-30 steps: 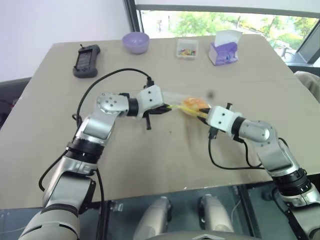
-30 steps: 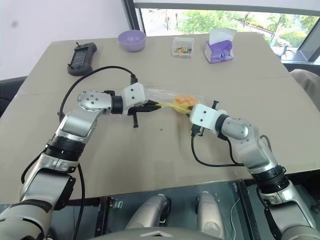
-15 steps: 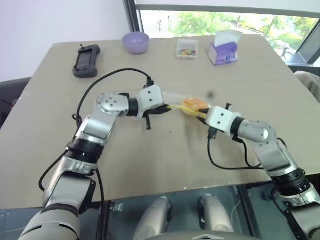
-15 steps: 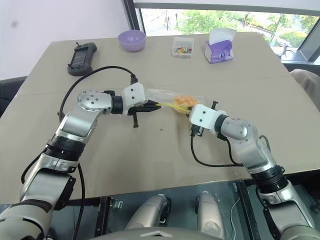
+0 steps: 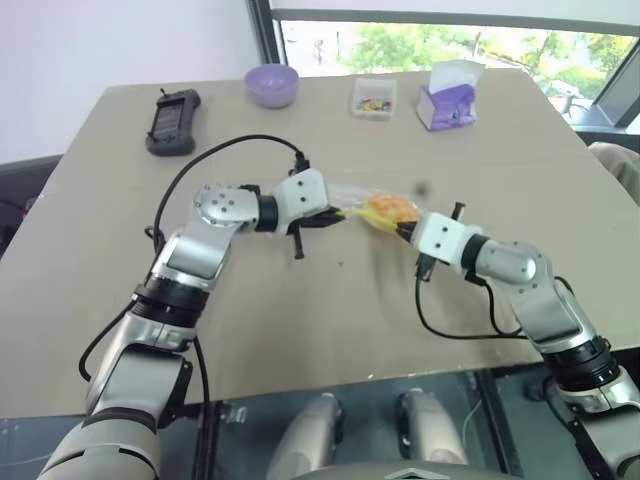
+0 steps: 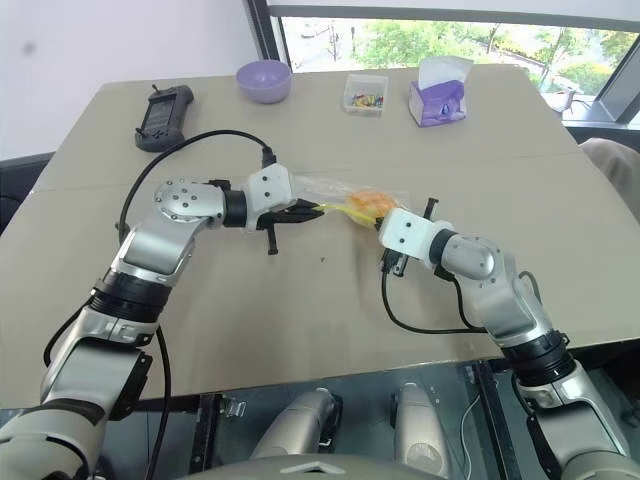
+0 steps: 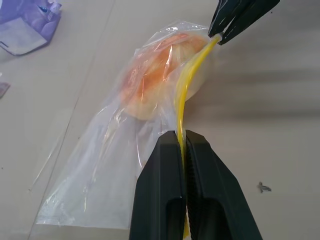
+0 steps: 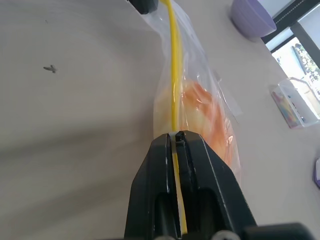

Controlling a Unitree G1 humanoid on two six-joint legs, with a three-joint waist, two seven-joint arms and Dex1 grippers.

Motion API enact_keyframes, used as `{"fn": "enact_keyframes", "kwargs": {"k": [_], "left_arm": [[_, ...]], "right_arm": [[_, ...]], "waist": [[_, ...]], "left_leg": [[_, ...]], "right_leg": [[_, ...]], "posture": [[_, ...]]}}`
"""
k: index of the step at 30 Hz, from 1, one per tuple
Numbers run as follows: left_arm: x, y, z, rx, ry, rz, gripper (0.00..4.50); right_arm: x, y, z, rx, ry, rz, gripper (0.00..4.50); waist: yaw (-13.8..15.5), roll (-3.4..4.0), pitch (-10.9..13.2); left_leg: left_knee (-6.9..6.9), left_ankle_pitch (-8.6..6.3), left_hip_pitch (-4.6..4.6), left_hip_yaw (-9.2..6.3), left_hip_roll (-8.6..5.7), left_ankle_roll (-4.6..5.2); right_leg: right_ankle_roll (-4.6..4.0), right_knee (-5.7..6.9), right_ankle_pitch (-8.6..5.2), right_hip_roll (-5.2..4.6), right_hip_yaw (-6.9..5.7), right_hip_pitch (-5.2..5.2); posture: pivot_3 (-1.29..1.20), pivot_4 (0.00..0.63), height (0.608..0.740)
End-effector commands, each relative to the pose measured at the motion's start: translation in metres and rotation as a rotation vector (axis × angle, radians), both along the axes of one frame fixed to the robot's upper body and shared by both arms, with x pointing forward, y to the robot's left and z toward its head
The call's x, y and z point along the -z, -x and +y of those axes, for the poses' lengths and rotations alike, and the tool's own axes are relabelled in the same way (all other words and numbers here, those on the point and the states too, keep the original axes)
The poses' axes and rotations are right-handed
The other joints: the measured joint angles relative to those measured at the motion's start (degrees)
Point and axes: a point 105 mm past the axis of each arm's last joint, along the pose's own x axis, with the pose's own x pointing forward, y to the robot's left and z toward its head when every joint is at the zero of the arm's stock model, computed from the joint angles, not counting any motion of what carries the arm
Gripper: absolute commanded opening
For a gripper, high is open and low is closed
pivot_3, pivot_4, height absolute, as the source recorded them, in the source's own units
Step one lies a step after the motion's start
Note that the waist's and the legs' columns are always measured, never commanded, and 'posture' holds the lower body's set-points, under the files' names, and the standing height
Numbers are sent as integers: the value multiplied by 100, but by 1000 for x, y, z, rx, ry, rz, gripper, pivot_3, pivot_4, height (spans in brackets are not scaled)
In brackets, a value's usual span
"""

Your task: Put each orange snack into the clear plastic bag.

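left gripper [image 7: 182,145] clamped shut, right gripper [image 8: 176,142] clamped shut, fingertips facing

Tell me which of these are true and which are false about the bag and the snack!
1. The orange snack is inside the clear plastic bag. True.
2. The left pincer is wide open and holds nothing. False: it is shut on the yellow sealing strip of the bag.
3. The right pincer is pinching the same yellow strip. True.
4. The purple bowl sits between the two arms. False: it stands at the far edge of the table, near the small clear box.
5. The snack lies bare on the table. False: it is in the bag.
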Motion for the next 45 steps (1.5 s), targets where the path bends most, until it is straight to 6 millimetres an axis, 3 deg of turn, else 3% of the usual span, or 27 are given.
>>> {"fn": "enact_keyframes", "kwargs": {"k": [1,9,21,39,45], "left_arm": [[-19,2,0,8,36,-59,0],[-15,8,11,-3,30,-50,0],[-10,10,14,-22,29,-42,0],[-10,12,17,-42,40,-42,0],[-11,11,18,-63,58,-46,0]], "right_arm": [[-10,-3,-10,38,4,-43,46],[-11,-9,-28,103,21,-52,46],[-12,-12,-38,129,36,-58,46],[-7,-28,-77,250,106,-73,46],[-20,-33,-91,283,99,-103,46]], "waist": [[0,0,0],[-4,0,0],[5,0,0],[5,0,0],[0,0,0]], "left_leg": [[0,0,0,0,0,0],[0,0,0,0,0,0],[0,0,0,0,0,0],[0,0,0,1,1,0],[0,0,0,2,0,0]], "right_leg": [[0,0,0,0,0,0],[0,0,0,0,1,0],[0,0,0,0,1,0],[0,-1,0,-1,1,0],[0,-1,0,-1,2,1]], "posture": [[0,150,740],[0,150,740],[0,150,740],[0,150,740],[0,150,740]]}}
